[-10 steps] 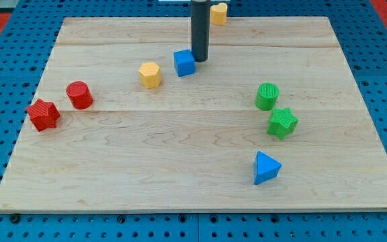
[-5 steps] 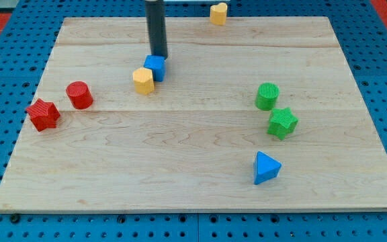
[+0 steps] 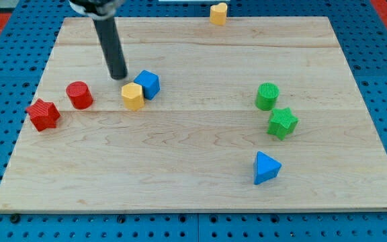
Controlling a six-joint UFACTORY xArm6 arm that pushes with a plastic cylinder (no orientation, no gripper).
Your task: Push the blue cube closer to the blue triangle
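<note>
The blue cube [image 3: 147,84] sits on the wooden board left of centre, touching a yellow hexagonal block [image 3: 132,96] at its lower left. The blue triangle [image 3: 266,167] lies far off at the lower right. My tip [image 3: 118,76] is down on the board just up-left of the yellow block and left of the blue cube, apart from both.
A red cylinder [image 3: 80,95] and a red star [image 3: 43,113] lie at the left. A green cylinder [image 3: 267,96] and a green star [image 3: 283,123] stand at the right, above the blue triangle. Another yellow block [image 3: 218,13] is at the top edge.
My tip swept left from the cube's right side across to its left. The blue cube went left and down against the yellow block, which also shifted down-left.
</note>
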